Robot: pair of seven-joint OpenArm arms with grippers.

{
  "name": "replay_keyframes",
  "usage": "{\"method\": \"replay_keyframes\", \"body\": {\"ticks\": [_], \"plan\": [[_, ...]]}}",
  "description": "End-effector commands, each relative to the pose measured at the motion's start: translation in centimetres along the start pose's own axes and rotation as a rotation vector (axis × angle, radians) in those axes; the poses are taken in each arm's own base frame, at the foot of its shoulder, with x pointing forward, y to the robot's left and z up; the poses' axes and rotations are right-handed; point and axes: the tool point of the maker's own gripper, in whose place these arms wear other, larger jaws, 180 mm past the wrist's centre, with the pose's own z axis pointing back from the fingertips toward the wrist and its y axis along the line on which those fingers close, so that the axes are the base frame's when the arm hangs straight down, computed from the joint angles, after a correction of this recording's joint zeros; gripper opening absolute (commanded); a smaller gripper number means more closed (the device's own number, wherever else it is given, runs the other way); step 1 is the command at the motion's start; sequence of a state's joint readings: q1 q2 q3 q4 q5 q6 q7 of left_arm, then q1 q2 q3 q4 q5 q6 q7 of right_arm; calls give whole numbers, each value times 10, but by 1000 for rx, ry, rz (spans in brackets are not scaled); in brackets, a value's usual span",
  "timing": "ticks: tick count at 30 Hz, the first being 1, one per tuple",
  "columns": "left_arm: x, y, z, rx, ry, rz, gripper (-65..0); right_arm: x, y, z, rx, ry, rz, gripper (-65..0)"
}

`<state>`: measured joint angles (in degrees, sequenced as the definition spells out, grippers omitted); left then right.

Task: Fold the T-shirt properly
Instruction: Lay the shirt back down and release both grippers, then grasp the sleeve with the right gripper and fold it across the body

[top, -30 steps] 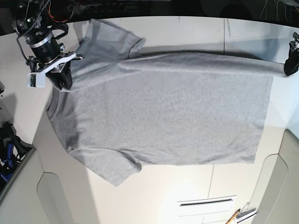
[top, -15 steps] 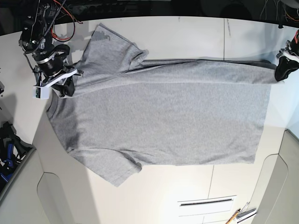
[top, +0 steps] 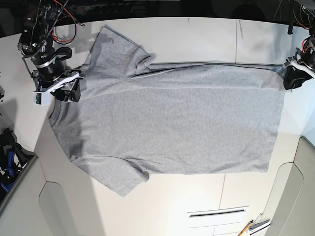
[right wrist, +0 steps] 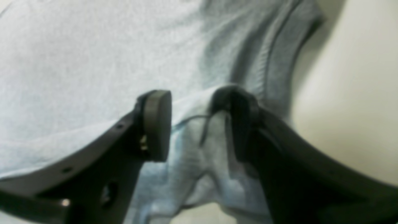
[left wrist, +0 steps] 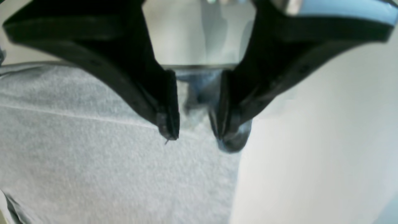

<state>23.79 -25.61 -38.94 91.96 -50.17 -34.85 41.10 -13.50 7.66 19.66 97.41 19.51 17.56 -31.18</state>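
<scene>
The T-shirt (top: 172, 123) lies on the white table (top: 197, 34) with its far side folded over in a long strip toward the middle, plain grey side up, neck toward the base view's left, hem toward its right. No lettering, brand or label readable on the fabric in any view. One sleeve points to the table's far edge, the other toward the near edge.

The right gripper (right wrist: 199, 124) sits at the collar end, by the ribbed neck (right wrist: 276, 62). Its jaws are spread apart with bunched cloth lying between them; cloth touches the right-hand pad in the wrist view, not pinched by both.

The left gripper (left wrist: 194, 124) is at the hem corner, over the shirt's edge where cloth meets bare table. Its jaws stand apart with a gap; grey fabric shows below and between the tips, view blurred, no clear pinch.

Other things: a blue-black object (top: 7, 157) at the left edge, a slotted panel (top: 216, 213) near the bottom, a wooden-handled tool (top: 246, 227) beside it. Nothing lies on the shirt.
</scene>
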Motion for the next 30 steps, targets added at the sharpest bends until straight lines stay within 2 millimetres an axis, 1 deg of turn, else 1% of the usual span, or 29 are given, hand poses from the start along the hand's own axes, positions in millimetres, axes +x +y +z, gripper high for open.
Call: {"method": "replay_keyframes", "body": {"ticks": [1, 5, 8, 9, 11, 14, 15, 18, 21, 27, 29, 30], "plan": [[23, 8, 8, 17, -63, -18, -407, 24, -1, 6, 3, -64, 23, -346], [42, 28, 29, 50, -131, 9, -407, 34, -7, 33, -37, -45, 61, -346], [56, 34, 44, 40, -185, 51, -407, 30, -10, 55, -41, -43, 40, -346], [59, 35, 48, 37, -196, 51, -407, 24, -11, 60, -40, -30, 30, -346], [64, 38, 53, 43, -214, 53, -407, 5, -12, 68, -35, 18, 3, -346], [68, 41, 55, 48, -214, 41, -407, -34, -5, 80, 2, 107, -68, -346], [69, 41, 55, 48, -215, 39, -407, -48, 0, 84, 22, 137, -91, -346], [72, 41, 56, 46, -218, 32, -407, -83, 23, 94, 111, 219, -156, -346], [75, 42, 57, 47, -219, 23, -407, -109, 43, 99, 169, 292, -183, -346], [75, 42, 57, 48, -218, 21, -407, -137, 86, 96, 286, 377, -194, -346], [75, 42, 57, 48, -218, 21, -407, -147, 101, 96, 319, 409, -173, -346], [75, 42, 57, 48, -218, 21, -407, -152, 106, 96, 322, 427, -155, -346]]}}
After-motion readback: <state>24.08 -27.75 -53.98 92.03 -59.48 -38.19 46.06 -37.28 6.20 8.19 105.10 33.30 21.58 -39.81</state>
